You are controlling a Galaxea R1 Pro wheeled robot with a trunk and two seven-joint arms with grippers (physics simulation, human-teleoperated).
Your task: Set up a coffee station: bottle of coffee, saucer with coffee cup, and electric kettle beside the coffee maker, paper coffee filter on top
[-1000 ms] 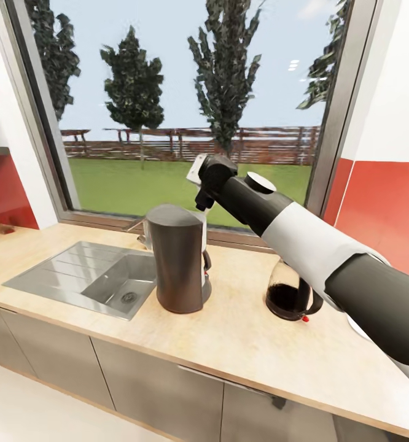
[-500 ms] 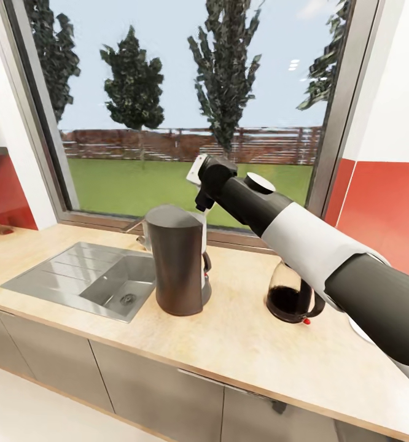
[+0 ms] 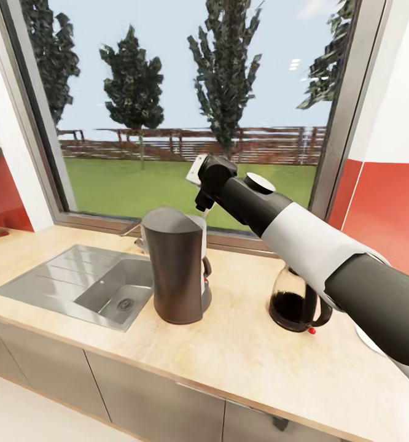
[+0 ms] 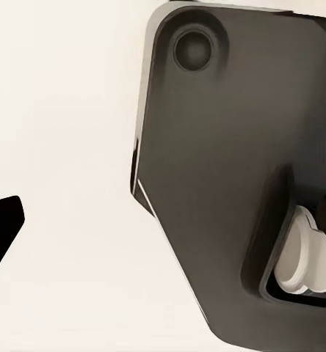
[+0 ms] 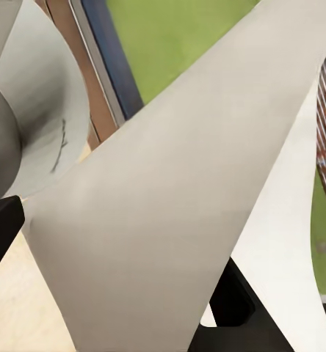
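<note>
A: Where's the right gripper (image 3: pixel 202 205)?

B: Above the back of the coffee maker (image 3: pixel 177 272), near the counter's window edge. Jaws pinch a paper coffee filter (image 5: pixel 170 213); the pale cone fans wide in the wrist view.

A: Other items?

B: Electric kettle (image 3: pixel 298 299) stands on the kitchen countertop (image 3: pixel 241 356), just right of the maker. Left jaws: can't tell.

A: Advice for the placement?

B: Centre the filter over the slanted top, lower until it touches, then let go. Dropped from height, I judge it slides off.
</note>
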